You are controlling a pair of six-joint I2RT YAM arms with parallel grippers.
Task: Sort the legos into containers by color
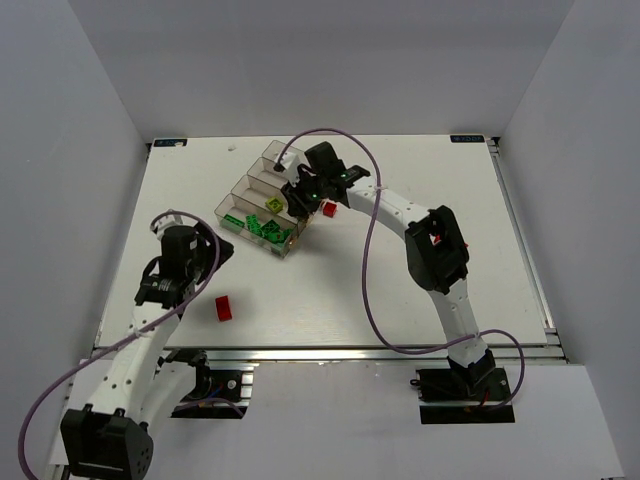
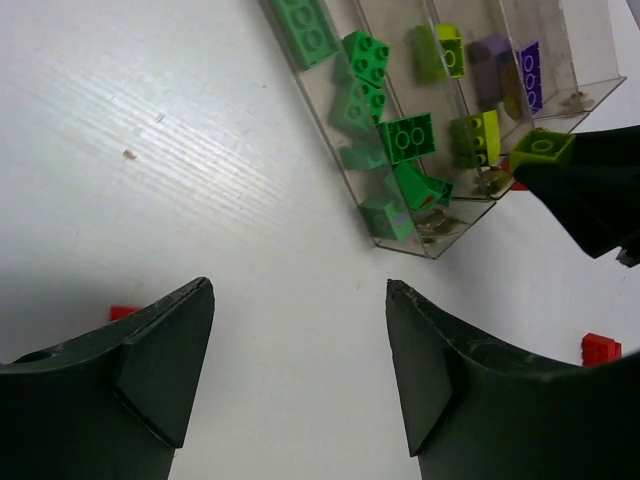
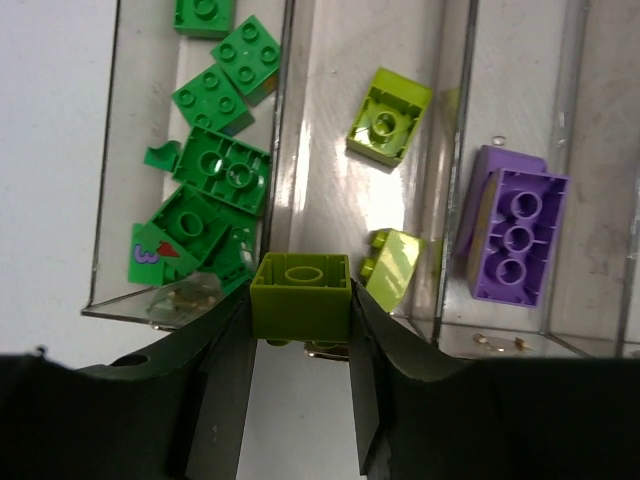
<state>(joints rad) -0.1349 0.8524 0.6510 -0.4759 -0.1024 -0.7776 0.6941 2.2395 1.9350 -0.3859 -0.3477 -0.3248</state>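
More than two red bricks are not yet binned, and the nearest one (image 1: 223, 308) lies on the bench (image 1: 420, 180) just beside the left fingers (image 2: 160, 370). These stand wide apart and hold nothing. In the left wrist view that brick only peeks in at the left edge, outside the gap, so a straight descent would likely close on bare bench or knock the brick away. Farther in sits the stepped tray of containers (image 1: 236, 193), with green bricks (image 3: 215, 170) in the leftmost bin of the right wrist view, lime ones in the next and a purple brick (image 3: 512, 235) in the third. The right fingers (image 3: 225, 380) are clamped on a lime brick (image 3: 300, 285), held above the open end of the tray and about over the divider between the green and lime bins. Let go there, it could strike a wall and bounce into the green bin, or tumble over the end wall onto the bench. Farthest, another red brick (image 1: 328, 208) rests on the bench just right of the tray, close to the right arm, where a sweep could push it.
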